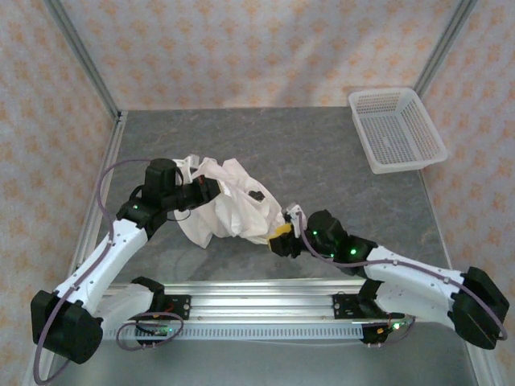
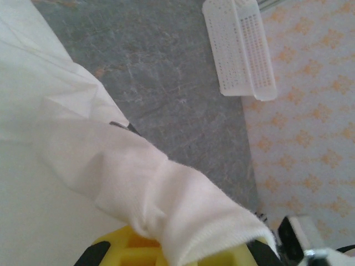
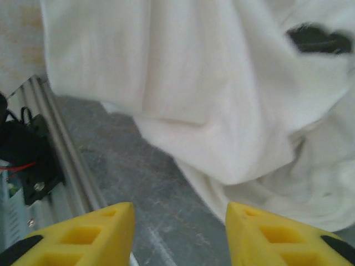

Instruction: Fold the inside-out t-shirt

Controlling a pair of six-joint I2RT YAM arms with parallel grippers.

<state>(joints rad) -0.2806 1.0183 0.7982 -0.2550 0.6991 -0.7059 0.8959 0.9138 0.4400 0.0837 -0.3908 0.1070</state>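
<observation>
The inside-out t-shirt (image 1: 229, 205) is a crumpled white bundle, lifted at its left and hanging down toward the table at centre left. My left gripper (image 1: 211, 190) is shut on a bunched fold of it. In the left wrist view the cloth (image 2: 138, 188) runs straight into the yellow jaws of the left gripper (image 2: 183, 257) and covers them. My right gripper (image 1: 283, 233) stands open just below the shirt's lower right edge. In the right wrist view the right gripper (image 3: 180, 221) has bare table between its yellow fingers (image 3: 105, 233), with the shirt (image 3: 222, 100) a little ahead.
A white plastic mesh basket (image 1: 396, 129) stands at the back right, also seen in the left wrist view (image 2: 241, 47). An aluminium rail (image 1: 265, 293) runs along the near edge, close to the right gripper's left side (image 3: 55, 149). Patterned walls enclose the grey table.
</observation>
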